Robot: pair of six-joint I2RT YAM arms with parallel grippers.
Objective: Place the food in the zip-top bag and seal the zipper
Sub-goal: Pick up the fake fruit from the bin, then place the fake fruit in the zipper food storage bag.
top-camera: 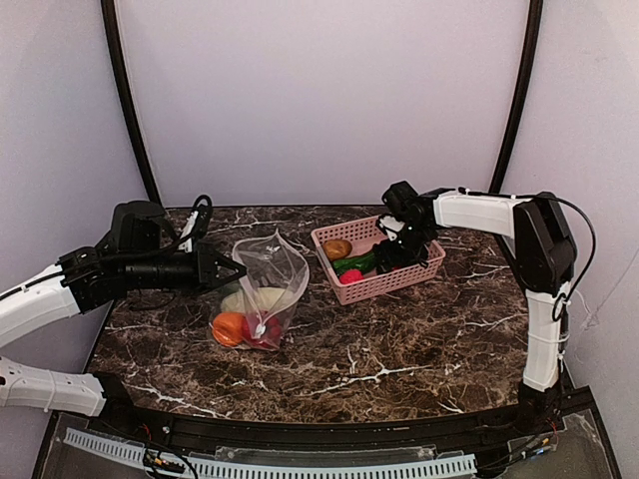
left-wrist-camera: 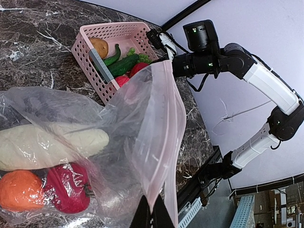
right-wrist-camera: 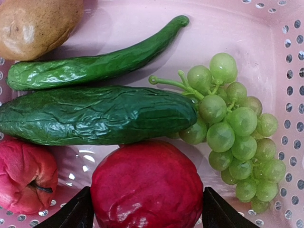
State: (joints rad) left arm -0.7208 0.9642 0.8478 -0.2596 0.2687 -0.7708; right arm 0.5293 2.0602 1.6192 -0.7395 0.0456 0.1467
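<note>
My left tool (left-wrist-camera: 153, 216) clamps the rim of the limp clear plastic zip-top bag (left-wrist-camera: 156, 123). My right tool (right-wrist-camera: 147, 216), jaws apart, straddles the dark red round toy fruit (right-wrist-camera: 147, 185), bottom centre: probably light and slick, so I'd squeeze its widest middle.

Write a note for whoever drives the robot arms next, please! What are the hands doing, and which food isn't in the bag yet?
Left gripper: shut on the mouth edge of the zip-top bag, holding it open.
Right gripper: open, down in the pink basket, fingers either side of the dark red fruit, which is not lifted.
Done: orange fruit, red tomato and long white vegetable are in the bag.
Left: move the dark red fruit, big cucumber, thin cucumber, grapes, brown potato and pink-red fruit from the basket, then seal the zipper, which is open.
</note>
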